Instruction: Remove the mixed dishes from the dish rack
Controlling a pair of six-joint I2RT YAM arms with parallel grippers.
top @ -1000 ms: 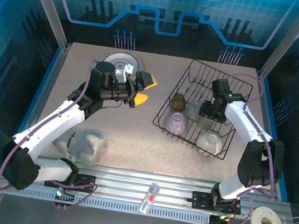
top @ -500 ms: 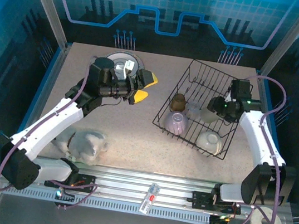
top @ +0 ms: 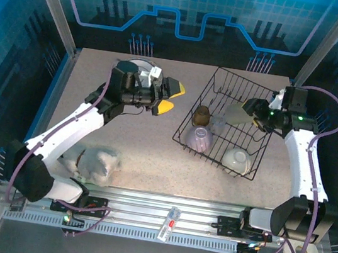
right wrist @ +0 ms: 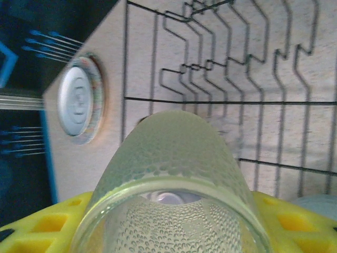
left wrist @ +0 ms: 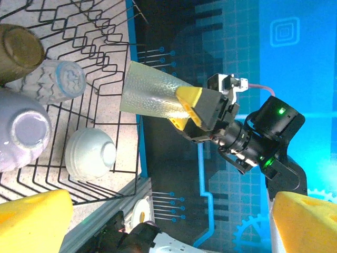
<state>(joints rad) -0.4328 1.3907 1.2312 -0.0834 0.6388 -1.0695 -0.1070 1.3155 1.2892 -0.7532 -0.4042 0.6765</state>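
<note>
Right hand (top: pixel 255 112) has lifted the translucent cup (top: pixel 236 115) above the dish rack (top: pixel 230 88).

We see a speckled beige worktop (top: pixel 153 149). On it, the black wire dish rack (top: pixel 238 89) stands at the right, a round plate (right wrist: pixel 79 105) with a coloured rim lies flat near the far edge, and a whitish plastic lump (top: pixel 97 161) sits front left.
</note>
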